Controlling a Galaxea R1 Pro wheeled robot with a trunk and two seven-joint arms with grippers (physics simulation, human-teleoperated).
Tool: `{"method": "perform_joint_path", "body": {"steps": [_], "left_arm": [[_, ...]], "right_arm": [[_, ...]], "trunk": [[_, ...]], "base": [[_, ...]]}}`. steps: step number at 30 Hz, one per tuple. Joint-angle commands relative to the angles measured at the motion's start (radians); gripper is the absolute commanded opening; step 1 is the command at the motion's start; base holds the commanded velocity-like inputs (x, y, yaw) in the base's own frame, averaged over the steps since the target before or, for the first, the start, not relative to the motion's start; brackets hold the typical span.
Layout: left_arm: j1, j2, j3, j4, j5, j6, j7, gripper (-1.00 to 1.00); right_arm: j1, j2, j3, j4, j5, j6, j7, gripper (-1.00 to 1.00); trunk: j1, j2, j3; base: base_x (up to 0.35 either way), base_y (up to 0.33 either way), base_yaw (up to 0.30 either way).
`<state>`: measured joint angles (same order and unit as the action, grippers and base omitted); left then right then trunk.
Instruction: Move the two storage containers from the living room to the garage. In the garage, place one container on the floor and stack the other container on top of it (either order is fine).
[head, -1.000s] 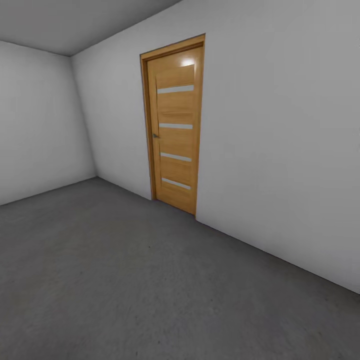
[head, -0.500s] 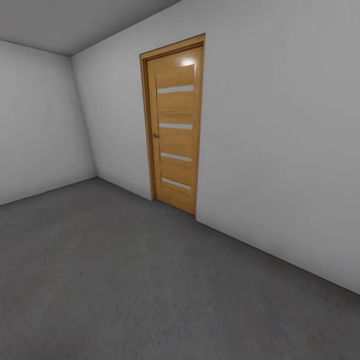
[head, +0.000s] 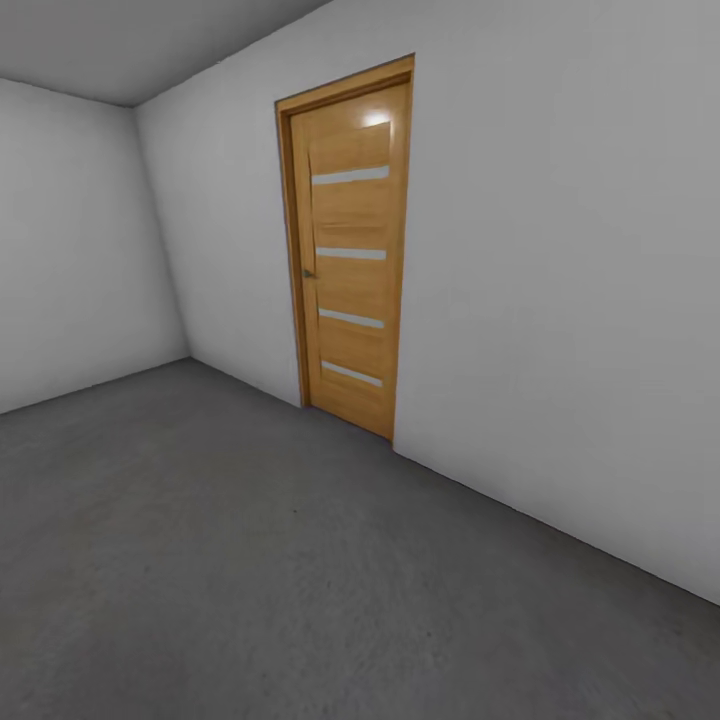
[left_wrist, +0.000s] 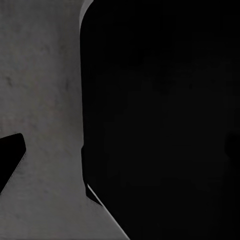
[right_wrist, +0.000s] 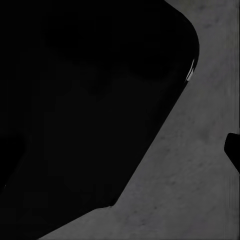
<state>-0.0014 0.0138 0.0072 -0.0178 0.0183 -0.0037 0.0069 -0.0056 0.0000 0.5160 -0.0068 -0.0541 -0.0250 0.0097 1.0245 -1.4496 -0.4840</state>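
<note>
Facing the garage's far corner, the head view runs from a pale grey wall (head: 80, 240) at the left, across dark concrete floor (head: 250, 560), to the closed oak door (head: 350, 250) with four frosted strips. Neither storage container appears, so where they are cannot be told. Each wrist view gives mottled concrete beside a large black shape, and I cannot tell whether either gripper's jaws stand apart or together. The step looks like driving, probably toward the living room: keep the base slow, square to the doorway, arms tucked clear of the frame.
</note>
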Motion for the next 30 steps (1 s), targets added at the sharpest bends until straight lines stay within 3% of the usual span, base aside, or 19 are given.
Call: {"method": "perform_joint_path", "body": {"steps": [1, 17, 23, 30], "left_arm": [[0.000, 0.000, 0.000, -0.001, 0.005, -0.001, 0.001, 1.00], [0.000, 0.000, 0.002, -0.001, 0.012, -0.001, 0.001, 1.00], [0.000, 0.001, 0.001, -0.001, 0.045, -0.001, 0.000, 1.00], [0.000, 0.002, 0.002, -0.001, 0.057, -0.001, 0.000, 1.00]], "right_arm": [[-0.001, 0.000, 0.006, 0.001, -0.006, -0.003, 0.001, 1.00], [-0.001, -0.002, 0.006, 0.001, -0.006, -0.003, 0.001, 1.00], [-0.001, 0.000, 0.006, 0.001, -0.006, -0.003, 0.001, 1.00], [-0.001, -0.005, 0.013, 0.001, 0.004, -0.006, -0.007, 1.00]], "trunk": [[0.001, 0.000, -0.001], [0.001, 0.000, -0.001], [0.001, 0.000, -0.001], [0.001, 0.000, -0.001]], "base": [[0.324, 0.000, 0.000], [0.324, 0.000, 0.000], [0.324, 0.000, 0.000], [0.324, 0.000, 0.000]]}}
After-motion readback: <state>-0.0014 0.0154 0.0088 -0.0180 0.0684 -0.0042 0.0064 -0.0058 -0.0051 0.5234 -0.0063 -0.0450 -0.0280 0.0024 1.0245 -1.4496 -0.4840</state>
